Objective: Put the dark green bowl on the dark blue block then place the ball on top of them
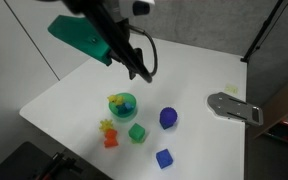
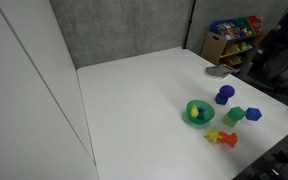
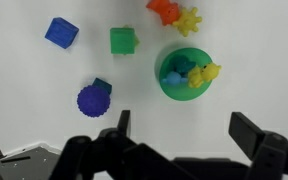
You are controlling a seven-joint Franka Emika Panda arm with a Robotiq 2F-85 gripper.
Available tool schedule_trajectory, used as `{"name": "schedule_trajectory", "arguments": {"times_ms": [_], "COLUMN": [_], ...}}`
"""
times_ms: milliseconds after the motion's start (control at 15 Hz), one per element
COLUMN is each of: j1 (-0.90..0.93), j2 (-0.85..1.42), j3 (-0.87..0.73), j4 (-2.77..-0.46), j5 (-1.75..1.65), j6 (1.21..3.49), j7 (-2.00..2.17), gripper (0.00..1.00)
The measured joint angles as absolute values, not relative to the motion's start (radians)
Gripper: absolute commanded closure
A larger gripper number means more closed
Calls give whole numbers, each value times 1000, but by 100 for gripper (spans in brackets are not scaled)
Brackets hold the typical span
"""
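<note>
Zero items held | gripper spread wide, hovering high | likely scouting dark green bowl beside the ball

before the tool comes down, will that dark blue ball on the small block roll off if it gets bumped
Probably: the dark blue round ball rests on a small block, so a sideways bump would likely set it rolling. It looks small, so likely light. Its curved sides may slip out of the open tool unless gripped across the middle.
</note>
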State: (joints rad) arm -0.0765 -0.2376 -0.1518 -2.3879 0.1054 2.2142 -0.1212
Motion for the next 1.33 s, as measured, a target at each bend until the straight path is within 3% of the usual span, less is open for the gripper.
{"name": "schedule_trajectory", "arguments": {"times_ms": [800, 1333], "j1": [-129, -130], "j2": [133, 186], "j3": [-166, -160], "j4": [-2324, -2309], "j5": [72, 63], "j6": [2380, 2407], "j7": [-128, -128], "gripper": [0, 0]}}
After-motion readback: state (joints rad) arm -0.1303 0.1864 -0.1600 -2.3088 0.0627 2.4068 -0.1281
